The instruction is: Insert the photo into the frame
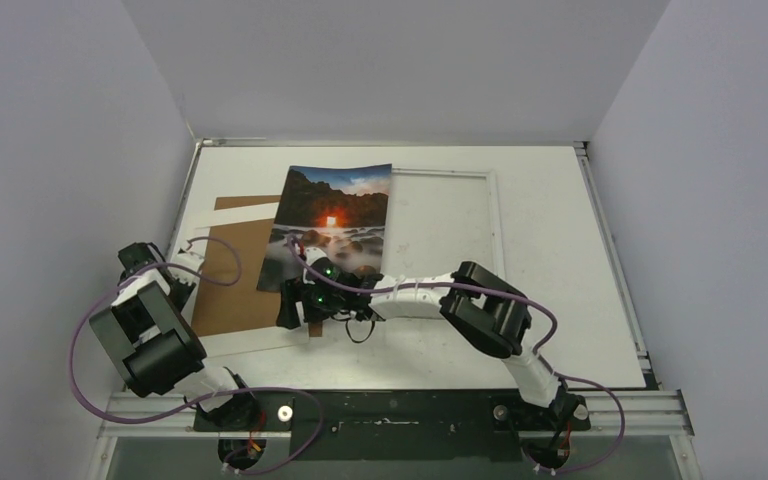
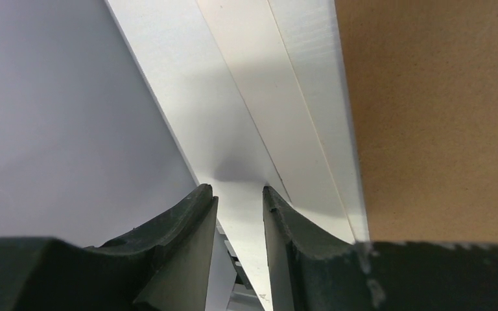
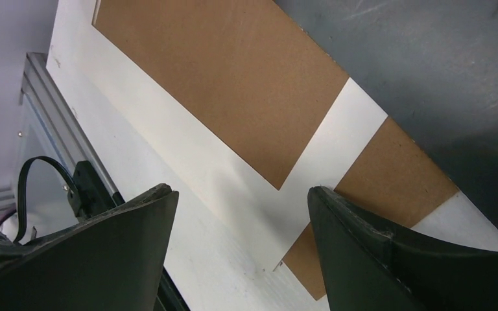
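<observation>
— Where's the photo [image 1: 332,222]?
— Across the frame's [image 1: 442,174] left edge, overlapping the brown board [image 1: 232,285].
— And the grippers?
— Right gripper [image 3: 240,191] gapes wide, empty, by the photo's near corner. Left gripper [image 2: 237,191] is narrowly parted, empty, beside the board.

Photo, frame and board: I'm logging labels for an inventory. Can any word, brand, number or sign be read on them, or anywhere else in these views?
None: no text can be read in any of the three views.
The photo shows only a landscape, with no caption.
The frame and the brown board are plain.
</observation>
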Controlling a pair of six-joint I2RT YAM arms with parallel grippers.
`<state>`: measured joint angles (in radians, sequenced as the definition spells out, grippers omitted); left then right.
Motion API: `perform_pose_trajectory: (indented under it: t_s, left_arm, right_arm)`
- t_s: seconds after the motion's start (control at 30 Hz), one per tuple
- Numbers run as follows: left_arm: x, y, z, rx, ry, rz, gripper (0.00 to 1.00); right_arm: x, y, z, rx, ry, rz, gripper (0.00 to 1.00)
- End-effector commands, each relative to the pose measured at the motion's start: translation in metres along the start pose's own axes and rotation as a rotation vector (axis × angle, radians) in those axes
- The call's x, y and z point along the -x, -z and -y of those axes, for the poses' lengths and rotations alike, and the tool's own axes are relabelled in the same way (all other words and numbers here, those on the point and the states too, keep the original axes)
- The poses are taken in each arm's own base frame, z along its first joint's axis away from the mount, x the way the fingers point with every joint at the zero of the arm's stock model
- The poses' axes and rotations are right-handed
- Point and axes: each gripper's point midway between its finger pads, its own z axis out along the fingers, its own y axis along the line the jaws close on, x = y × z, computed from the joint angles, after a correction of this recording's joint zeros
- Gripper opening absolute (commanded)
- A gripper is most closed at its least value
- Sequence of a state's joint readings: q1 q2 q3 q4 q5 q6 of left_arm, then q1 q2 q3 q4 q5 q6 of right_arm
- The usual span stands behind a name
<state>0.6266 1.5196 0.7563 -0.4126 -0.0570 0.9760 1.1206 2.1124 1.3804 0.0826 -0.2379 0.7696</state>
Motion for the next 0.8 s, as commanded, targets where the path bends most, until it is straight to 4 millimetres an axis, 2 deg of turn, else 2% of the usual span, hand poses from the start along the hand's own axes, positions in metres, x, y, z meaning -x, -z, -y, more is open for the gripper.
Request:
perform_pose_trajectory:
  t_s: [0.0,0.1,0.2,0.27,0.33,0.5,0.7,0.77]
  left_arm:
    - [-0.002,-0.022,0.066,-0.230,0.034,0.029,0.32]
    - [0.000,-0.018,0.066,-0.245,0.037,0.032,0.32]
    - [0.003,-0.014,0.062,-0.237,0.037,0.047,0.32]
    - [0.004,-0.013,0.062,-0.242,0.036,0.047,0.32]
    - [0.006,-0.014,0.063,-0.251,0.042,0.049,0.32]
    - [0.005,-0.018,0.065,-0.251,0.047,0.041,0.31]
    - [0.010,-0.009,0.070,-0.281,0.008,0.085,0.31]
    - [0.011,-0.007,0.066,-0.266,-0.002,0.089,0.31]
  right_arm:
    - [0.020,-0.004,-0.024,0.094,-0.040,0.043,0.76]
    - [0.024,0.007,-0.017,0.028,0.000,0.042,0.76]
    - [0.032,0.032,0.000,-0.079,0.033,0.093,0.77]
    - [0.026,0.048,0.012,-0.134,0.036,0.091,0.77]
    - [0.015,0.053,0.025,-0.166,0.025,0.078,0.77]
    - [0.000,0.047,0.043,-0.203,0.018,0.043,0.77]
    - [0.003,0.031,0.036,-0.199,0.028,0.051,0.77]
    - [0.005,0.028,0.037,-0.211,0.028,0.058,0.77]
